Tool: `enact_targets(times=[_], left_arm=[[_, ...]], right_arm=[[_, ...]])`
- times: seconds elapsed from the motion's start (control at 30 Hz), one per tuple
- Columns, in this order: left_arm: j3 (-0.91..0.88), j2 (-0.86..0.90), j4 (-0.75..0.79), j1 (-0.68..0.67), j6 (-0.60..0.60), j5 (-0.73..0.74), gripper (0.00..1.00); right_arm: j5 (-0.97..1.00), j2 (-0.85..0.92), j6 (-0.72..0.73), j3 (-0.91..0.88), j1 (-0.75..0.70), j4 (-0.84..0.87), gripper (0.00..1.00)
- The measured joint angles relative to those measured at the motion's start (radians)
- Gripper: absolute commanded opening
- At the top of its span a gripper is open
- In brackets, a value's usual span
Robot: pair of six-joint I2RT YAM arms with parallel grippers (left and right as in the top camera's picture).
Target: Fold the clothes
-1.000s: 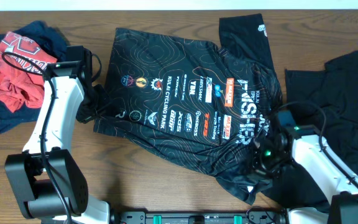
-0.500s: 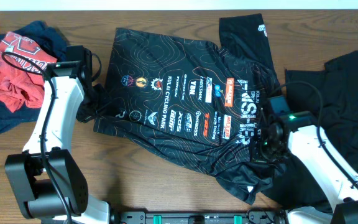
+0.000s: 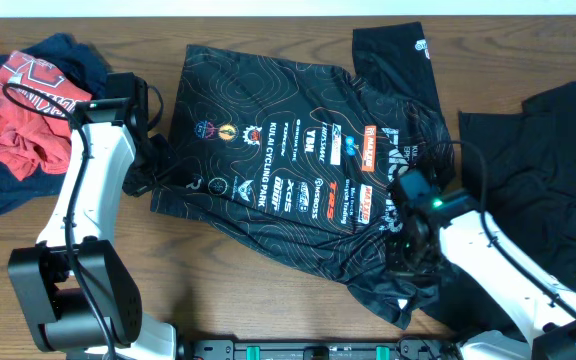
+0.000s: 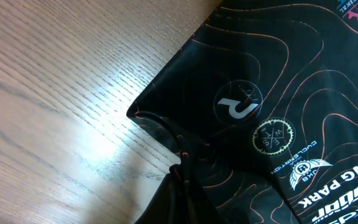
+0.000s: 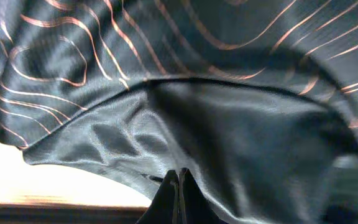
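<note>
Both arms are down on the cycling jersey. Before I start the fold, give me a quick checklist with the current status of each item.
1. Left gripper shut on the cycling jersey edge: ok, fabric bunches at its tips.
2. Right gripper shut on the jersey's edge: ok.
3. Right grip takes one layer only: cannot tell.
4. Jersey lying flat: not ok, rumpled near the right gripper.
5. Jersey apart from the black garment at right: cannot tell, black against black.
6. Red and navy pile apart from the jersey: ok.

overhead: top-down, whole table [image 3: 218,290] | wrists: close, both on jersey [image 3: 298,150]
</note>
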Motion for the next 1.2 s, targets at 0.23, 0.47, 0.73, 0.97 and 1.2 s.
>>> enact_targets(times=[0.23, 0.47, 0.73, 0.97, 1.2], left_arm=[[0.000, 0.000, 0.000, 0.000, 0.000, 0.000, 0.06], [0.000, 0.000, -0.001, 0.000, 0.000, 0.000, 0.06], [0.000, 0.000, -0.010, 0.000, 0.000, 0.000, 0.06], [0.000, 0.000, -0.016, 0.000, 0.000, 0.000, 0.06], [0.000, 0.000, -0.015, 0.000, -0.001, 0.000, 0.06]], right_arm=[[-0.048, 0.000, 0.051, -0.094, 0.014, 0.059, 0.01], [-0.067, 0.000, 0.076, -0.120, 0.014, 0.075, 0.01], [-0.056, 0.000, 0.099, -0.121, 0.008, 0.220, 0.01], [-0.026, 0.037, 0.132, -0.121, -0.008, 0.222, 0.01], [-0.071, 0.144, 0.152, -0.082, -0.009, 0.174, 0.01]])
